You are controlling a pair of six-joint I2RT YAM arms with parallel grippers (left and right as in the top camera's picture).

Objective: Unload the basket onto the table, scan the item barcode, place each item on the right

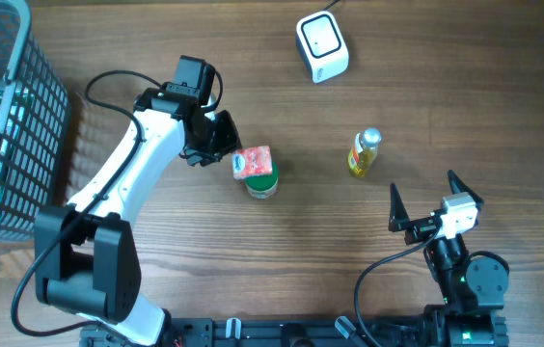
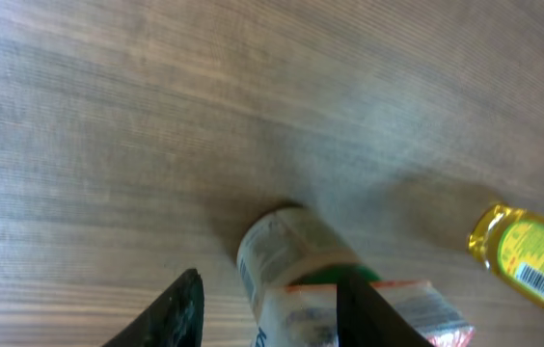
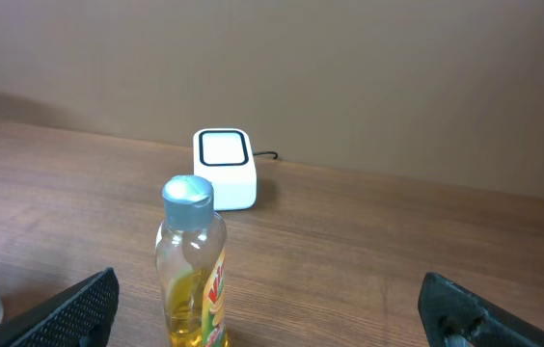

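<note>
The item is a small jar (image 1: 258, 172) with a green lid and a separate red-and-white packet above it, standing mid-table and looking tilted. My left gripper (image 1: 222, 140) is just to its upper left. In the left wrist view the jar (image 2: 286, 265) shows between the fingers. The left finger (image 2: 180, 310) is apart from the jar and the right finger (image 2: 368, 313) crosses in front of the packet, so the left gripper (image 2: 274, 313) is open. The white scanner (image 1: 321, 45) sits at the back. My right gripper (image 1: 422, 183) is wide open near the front right and holds nothing.
A yellow oil bottle (image 1: 364, 152) stands upright between the jar and the right gripper (image 3: 272, 313); the right wrist view has the bottle (image 3: 192, 280) in front of the scanner (image 3: 224, 169). A grey wire basket (image 1: 21, 116) with packaged goods fills the left edge.
</note>
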